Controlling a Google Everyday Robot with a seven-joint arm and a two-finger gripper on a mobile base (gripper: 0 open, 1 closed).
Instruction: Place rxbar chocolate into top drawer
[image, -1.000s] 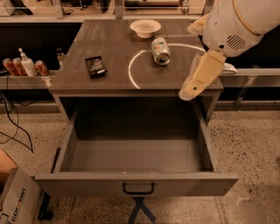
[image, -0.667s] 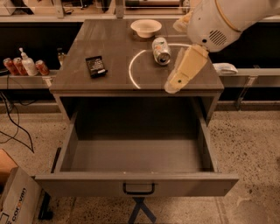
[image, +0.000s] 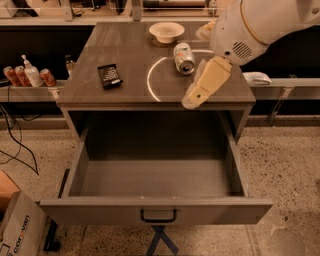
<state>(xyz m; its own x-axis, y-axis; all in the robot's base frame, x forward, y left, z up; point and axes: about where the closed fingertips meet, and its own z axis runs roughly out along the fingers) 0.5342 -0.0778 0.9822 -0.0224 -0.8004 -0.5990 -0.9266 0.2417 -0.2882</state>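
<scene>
The rxbar chocolate, a small flat black wrapper with a white patch, lies on the left part of the grey countertop. The top drawer is pulled wide open below the counter, and nothing shows inside it. Its dark pull handle is at the centre of the front. My gripper hangs from the white arm over the counter's front right part, well to the right of the bar and just in front of the soda can. It holds nothing that I can see.
A silver-green soda can lies on its side by a white ring marking. A white bowl stands at the back. Cans and a soap bottle sit on the left shelf. A cardboard box and cables lie on the floor at left.
The arm and gripper have moved left and slightly down, still over the counter's front right part. The bar, can and drawer have not moved.
</scene>
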